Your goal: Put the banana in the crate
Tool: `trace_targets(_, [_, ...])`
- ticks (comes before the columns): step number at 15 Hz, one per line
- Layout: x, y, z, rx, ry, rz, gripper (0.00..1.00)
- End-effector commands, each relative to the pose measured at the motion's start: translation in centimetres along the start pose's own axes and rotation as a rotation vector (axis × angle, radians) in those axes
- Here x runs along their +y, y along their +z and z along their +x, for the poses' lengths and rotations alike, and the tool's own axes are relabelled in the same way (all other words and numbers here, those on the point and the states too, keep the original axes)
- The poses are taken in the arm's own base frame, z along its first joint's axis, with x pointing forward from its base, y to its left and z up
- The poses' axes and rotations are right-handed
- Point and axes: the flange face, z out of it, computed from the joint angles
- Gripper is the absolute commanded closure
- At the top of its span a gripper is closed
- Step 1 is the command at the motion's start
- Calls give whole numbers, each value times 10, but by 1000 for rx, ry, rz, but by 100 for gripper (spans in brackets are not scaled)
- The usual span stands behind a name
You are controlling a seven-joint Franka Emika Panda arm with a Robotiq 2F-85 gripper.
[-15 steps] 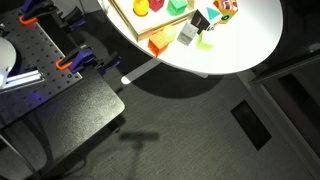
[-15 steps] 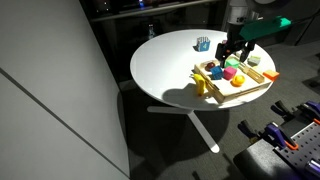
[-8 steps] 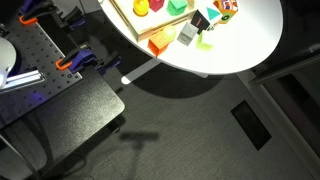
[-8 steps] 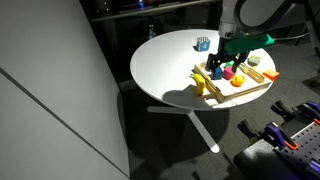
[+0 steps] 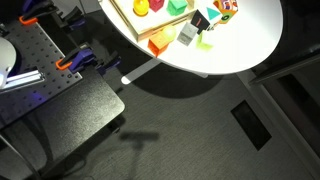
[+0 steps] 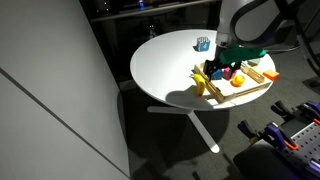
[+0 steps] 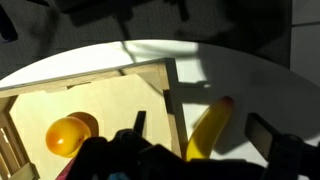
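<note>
Claw [image 6: 221, 70] has come down and across to the banana [image 7: 210, 130].
It is spread open and empty; the banana lies on the white surface [image 7: 250, 70], just outside the crate [image 7: 120, 78] wall, so the grasp comes next.

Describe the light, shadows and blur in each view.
Wrist view: hard-edged shadows cross the crate and the table; the banana is partly in shadow; the gripper at the bottom is dark and out of focus. Both exterior views: the table glares white against a dim floor.
</note>
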Motion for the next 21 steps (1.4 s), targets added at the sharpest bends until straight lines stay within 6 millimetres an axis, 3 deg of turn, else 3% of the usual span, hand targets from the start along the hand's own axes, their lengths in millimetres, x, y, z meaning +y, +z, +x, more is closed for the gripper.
trace_targets(1, [-4, 10, 5, 22, 31, 16, 0])
trace_targets(8, [-17, 41, 7, 3, 43, 0, 0])
trace_targets(21, [-49, 80, 33, -23, 21, -24, 0])
